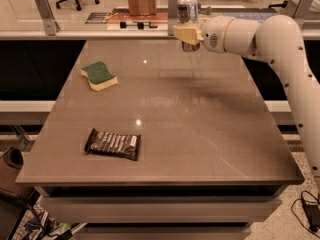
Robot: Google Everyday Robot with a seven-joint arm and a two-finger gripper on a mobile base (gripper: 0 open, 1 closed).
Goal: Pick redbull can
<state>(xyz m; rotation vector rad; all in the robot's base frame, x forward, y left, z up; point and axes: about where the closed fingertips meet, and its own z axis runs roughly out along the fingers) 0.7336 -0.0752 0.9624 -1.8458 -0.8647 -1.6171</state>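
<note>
Since the can is a slim, thin-walled metal cylinder, I judge it light and stiff along its length, but smooth, slippery and easy to dent or tip if squeezed hard or taken near the top. Best hold: across the mid-body, fingers square to the wall, moderate force. Can position: upright at the far edge of the table, right of centre, with its silver top showing above the end effector and a short stretch of body below it. End effector position: at the same spot, reaching in from the right on the white arm. Its tan fingers lie across the middle of the can, and they look clamped on it with no gap visible at either side. The can's base hangs clear of the table. Nothing else touches the end effector. Sponge sits far left and snack bar near left, both well apart from the can.
</note>
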